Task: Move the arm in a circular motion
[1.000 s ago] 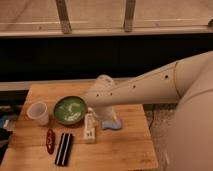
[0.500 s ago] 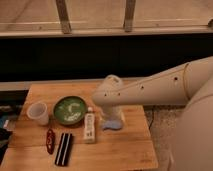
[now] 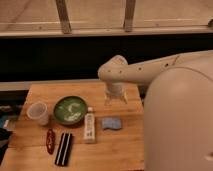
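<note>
The cream-white arm (image 3: 150, 70) reaches in from the right, with its bulbous elbow (image 3: 114, 67) over the back of the wooden table (image 3: 125, 150). From the elbow a short segment points down to the gripper (image 3: 115, 97). The gripper hangs well above the table's back right part, behind the blue sponge (image 3: 111, 123) and to the right of the green bowl (image 3: 70, 110). It holds nothing that I can see.
A translucent cup (image 3: 38, 112) stands left of the bowl. A white bottle (image 3: 89, 127) lies in front of the bowl. A red object (image 3: 50, 141) and a black bar (image 3: 63, 148) lie at the front left. The robot's white body (image 3: 180, 125) fills the right side.
The elbow and gripper have swung to the right and toward the back of the table. The blue sponge, earlier under the gripper, now lies uncovered in front of it.
</note>
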Robot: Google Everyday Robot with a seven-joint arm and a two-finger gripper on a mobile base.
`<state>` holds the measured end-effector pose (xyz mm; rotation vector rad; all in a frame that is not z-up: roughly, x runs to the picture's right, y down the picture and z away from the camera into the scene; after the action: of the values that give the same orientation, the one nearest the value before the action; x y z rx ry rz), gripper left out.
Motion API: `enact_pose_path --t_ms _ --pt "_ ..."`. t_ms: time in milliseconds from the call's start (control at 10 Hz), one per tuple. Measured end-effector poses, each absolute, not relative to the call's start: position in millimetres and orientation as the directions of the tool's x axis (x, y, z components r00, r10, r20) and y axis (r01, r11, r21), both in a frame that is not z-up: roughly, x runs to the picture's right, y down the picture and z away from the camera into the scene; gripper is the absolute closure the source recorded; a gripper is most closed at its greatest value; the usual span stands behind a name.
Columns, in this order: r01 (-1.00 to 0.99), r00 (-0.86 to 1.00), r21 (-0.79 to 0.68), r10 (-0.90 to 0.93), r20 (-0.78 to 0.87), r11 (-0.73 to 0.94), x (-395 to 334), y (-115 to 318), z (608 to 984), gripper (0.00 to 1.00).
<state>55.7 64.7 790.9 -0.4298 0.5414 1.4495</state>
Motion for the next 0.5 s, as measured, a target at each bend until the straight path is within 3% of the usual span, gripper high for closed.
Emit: enact_pose_path --t_ms 300,500 --pt "-0.993 0.104 -0.016 0.796 -0.596 0.117 49.8 50.4 802.4 0.34" --pt "-0.989 0.144 -0.058 0.785 -0.602 0.137 39.8 61.0 790.8 0.34"
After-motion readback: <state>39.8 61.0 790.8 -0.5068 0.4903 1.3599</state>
